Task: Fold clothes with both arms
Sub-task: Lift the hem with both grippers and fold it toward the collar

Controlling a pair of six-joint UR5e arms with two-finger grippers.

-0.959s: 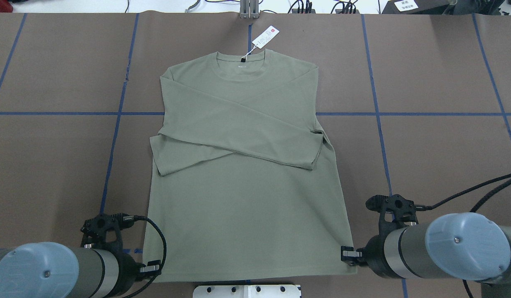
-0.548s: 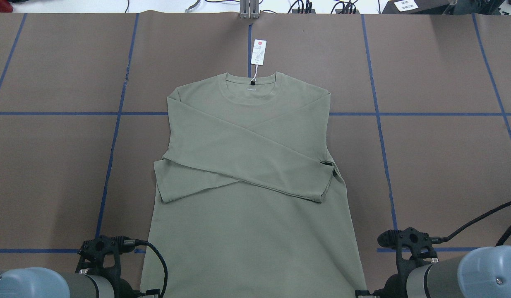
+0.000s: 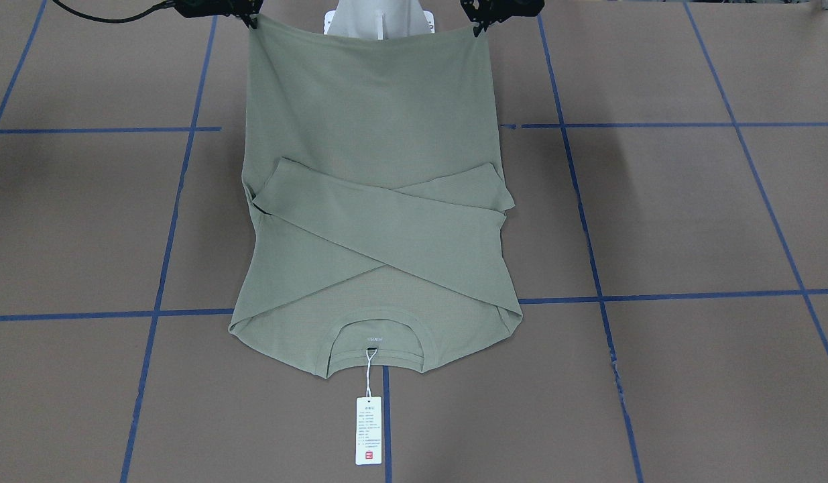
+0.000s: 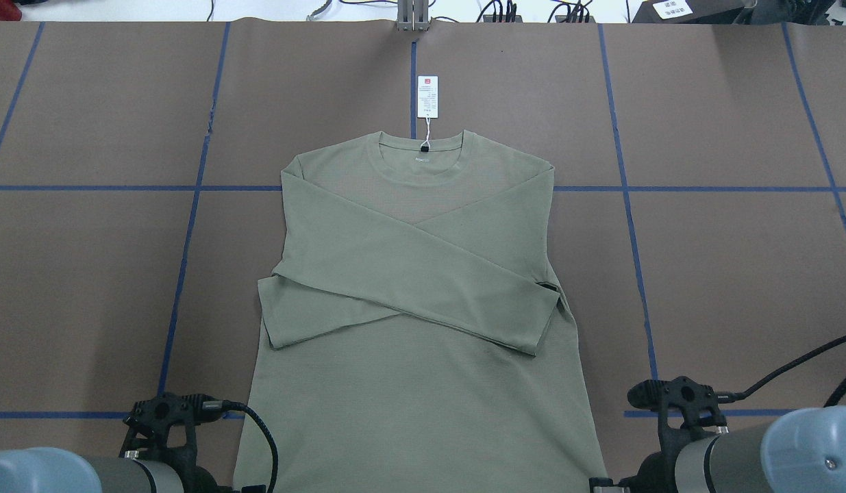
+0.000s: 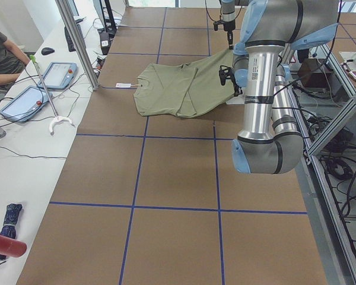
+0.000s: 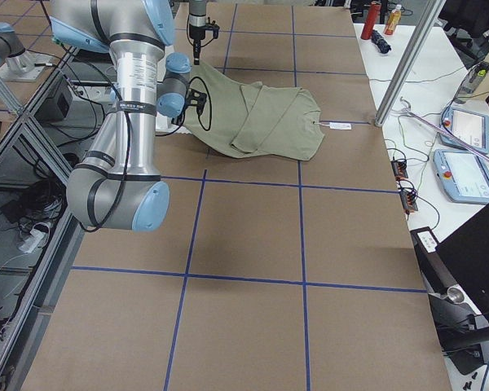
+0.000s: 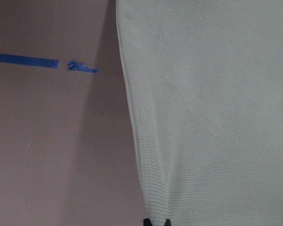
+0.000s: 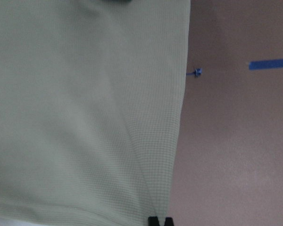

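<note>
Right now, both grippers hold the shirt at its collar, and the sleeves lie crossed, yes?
Not the collar: the left gripper and right gripper hold the shirt at its hem corners, as the front-facing view shows. Sleeves lie crossed.

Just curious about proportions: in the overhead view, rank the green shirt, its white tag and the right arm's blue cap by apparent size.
Largest: shirt.
Middle: blue cap, partly cut off and nearer the camera, so it looks bigger than it is.
Smallest: white tag, clearly.
</note>
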